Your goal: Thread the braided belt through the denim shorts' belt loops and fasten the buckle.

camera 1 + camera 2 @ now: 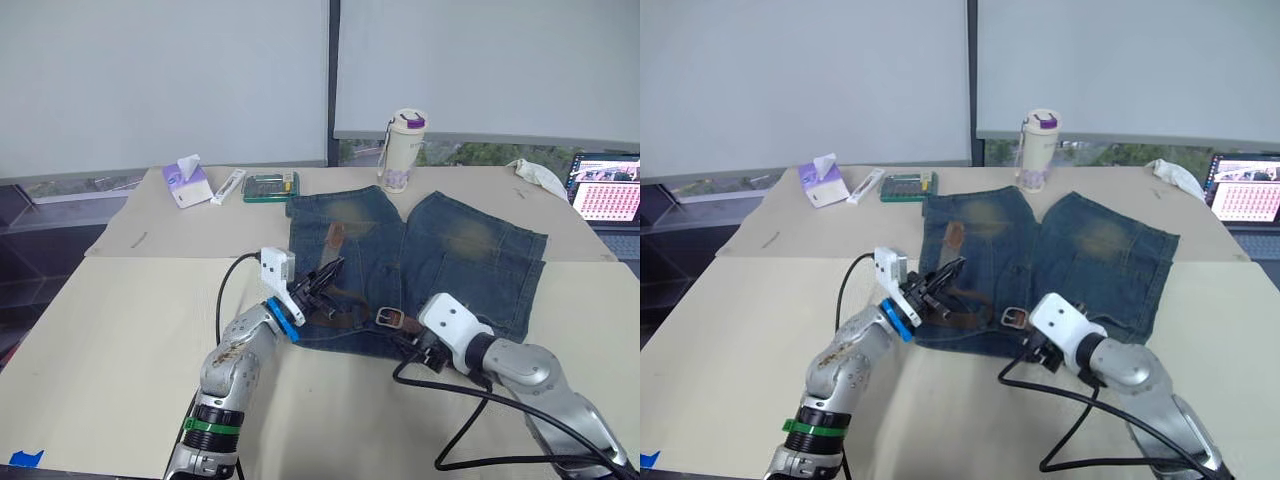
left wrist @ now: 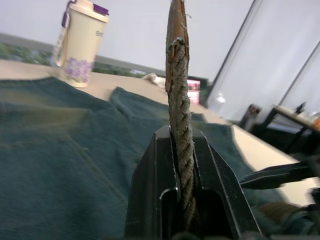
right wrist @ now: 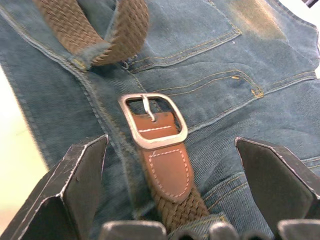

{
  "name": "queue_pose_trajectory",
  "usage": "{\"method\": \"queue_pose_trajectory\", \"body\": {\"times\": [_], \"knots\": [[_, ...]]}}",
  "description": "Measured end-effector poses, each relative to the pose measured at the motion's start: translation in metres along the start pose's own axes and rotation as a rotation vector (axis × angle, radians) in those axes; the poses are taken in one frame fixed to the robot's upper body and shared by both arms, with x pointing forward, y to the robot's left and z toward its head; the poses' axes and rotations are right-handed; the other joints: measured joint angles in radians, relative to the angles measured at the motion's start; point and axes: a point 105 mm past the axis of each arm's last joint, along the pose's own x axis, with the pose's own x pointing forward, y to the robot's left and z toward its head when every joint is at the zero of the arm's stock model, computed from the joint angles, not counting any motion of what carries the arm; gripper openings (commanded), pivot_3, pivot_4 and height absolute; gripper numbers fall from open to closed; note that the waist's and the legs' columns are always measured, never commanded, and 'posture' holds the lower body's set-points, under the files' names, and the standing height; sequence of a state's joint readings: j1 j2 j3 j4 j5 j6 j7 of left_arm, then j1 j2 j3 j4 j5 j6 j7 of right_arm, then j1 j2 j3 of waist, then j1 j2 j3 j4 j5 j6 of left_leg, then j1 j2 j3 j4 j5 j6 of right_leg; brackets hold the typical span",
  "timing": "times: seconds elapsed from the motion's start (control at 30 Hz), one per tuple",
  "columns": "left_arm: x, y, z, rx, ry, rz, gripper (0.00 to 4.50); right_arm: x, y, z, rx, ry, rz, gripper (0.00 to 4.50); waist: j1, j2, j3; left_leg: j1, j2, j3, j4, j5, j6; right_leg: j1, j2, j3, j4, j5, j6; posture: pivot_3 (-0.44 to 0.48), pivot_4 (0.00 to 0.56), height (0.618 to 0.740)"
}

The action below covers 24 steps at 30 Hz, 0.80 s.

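Observation:
The denim shorts lie flat on the table with the waistband toward me. Along the waistband runs the braided belt, which passes under a belt loop. Its silvery buckle lies flat on the denim beyond a brown leather tab. My left gripper hovers over the waistband's left part, shut on the belt's free end, which stands up edge-on between the fingers. My right gripper is open at the waistband's middle, one finger on each side of the buckle end and touching nothing.
At the table's far side stand a flowered cup, a tissue pack, a white tube and a green box. A laptop and a white cloth sit far right. Black cables trail near my right arm.

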<state>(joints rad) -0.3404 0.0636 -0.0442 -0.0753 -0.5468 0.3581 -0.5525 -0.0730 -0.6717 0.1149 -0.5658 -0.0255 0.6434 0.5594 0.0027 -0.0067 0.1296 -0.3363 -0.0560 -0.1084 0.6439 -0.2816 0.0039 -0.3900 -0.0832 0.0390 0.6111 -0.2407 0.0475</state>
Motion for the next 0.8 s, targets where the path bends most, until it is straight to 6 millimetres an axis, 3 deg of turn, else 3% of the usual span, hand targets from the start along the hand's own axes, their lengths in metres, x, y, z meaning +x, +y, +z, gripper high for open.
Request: {"method": "queue_pose_trajectory", "body": {"times": [0.4,0.5,0.8], "knots": [[-0.006,0.004,0.000,-0.001,0.014,0.002,0.00,0.007,0.002,-0.005,-0.009,0.029,-0.001,4.49,0.004,0.000,0.000,0.000,0.000,0.000,0.000,0.000,0.000,0.000,0.000,0.000,0.000,0.000,0.000,0.000,0.150,0.740],[-0.008,0.006,-0.003,0.035,0.034,0.001,0.00,0.007,0.002,-0.006,-0.005,0.033,-0.001,3.73,0.004,0.000,0.000,0.000,0.000,0.000,0.000,0.000,0.000,0.000,0.000,0.000,0.000,0.000,0.000,0.000,0.150,0.740],[-0.012,-0.001,-0.013,0.202,0.095,-0.056,0.00,0.008,0.006,-0.007,0.003,0.040,0.011,0.60,0.006,0.000,0.000,0.000,0.000,0.000,0.000,0.000,0.000,0.000,0.000,0.001,0.000,0.000,-0.001,0.000,0.150,0.740]]}}
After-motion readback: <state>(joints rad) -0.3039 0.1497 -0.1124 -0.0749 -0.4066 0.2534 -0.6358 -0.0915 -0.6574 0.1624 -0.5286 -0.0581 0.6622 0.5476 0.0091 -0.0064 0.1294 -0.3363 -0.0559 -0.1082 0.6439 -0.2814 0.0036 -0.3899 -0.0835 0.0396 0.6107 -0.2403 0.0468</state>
